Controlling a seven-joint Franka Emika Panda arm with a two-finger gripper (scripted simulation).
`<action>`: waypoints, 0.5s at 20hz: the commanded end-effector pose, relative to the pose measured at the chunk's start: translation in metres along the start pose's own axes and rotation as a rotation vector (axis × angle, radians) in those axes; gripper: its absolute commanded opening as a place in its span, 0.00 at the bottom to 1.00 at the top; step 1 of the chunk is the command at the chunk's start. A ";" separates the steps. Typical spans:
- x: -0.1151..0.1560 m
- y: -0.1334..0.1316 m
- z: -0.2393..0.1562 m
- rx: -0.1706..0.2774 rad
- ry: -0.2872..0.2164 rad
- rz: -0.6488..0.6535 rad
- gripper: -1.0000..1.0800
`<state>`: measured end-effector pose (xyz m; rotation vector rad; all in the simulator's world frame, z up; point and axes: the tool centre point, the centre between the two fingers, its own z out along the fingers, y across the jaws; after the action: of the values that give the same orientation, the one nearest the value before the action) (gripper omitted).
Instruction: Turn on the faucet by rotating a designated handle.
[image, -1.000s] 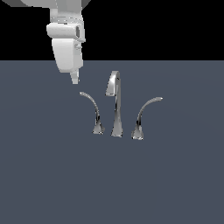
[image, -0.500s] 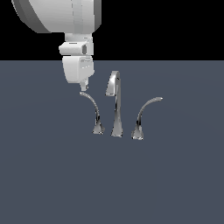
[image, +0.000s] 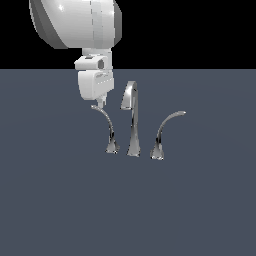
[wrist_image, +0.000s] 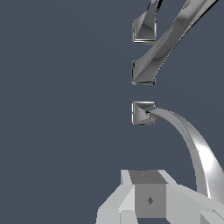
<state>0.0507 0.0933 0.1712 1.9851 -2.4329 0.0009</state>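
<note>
Faucet (image: 132, 122) sits near the middle of the dark grey floor (image: 60, 200), three chrome pieces in a row: tall hooked spout (image: 131, 115) in the center, the handle (image: 106, 125) on the exterior view's left of it, and a matching lever (image: 165, 132) on the exterior view's right.

Compared to half a second ago, the arm has slid toward the exterior view's right and looks a lot bigger in frame (the white wrist housing now fills the upper left). The gripper (image: 101, 103) has gone from hanging off to the left of the handle's tip to sitting right beside it.

So now the handle's tip is just to the side of the fingertips, touching or just about, I can't tell which. In the wrist view the handle (wrist_image: 192, 144) arcs from its small flared base up alongside the gripper (wrist_image: 148, 197) body.

Whether the fingers are spread or closed, I can't tell from either view.
</note>
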 end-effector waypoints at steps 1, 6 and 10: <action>0.000 -0.002 0.001 0.001 0.000 0.007 0.00; -0.001 0.002 0.001 0.000 0.000 0.007 0.00; -0.007 0.016 0.001 0.000 0.000 0.007 0.00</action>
<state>0.0410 0.0998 0.1703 1.9764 -2.4402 0.0011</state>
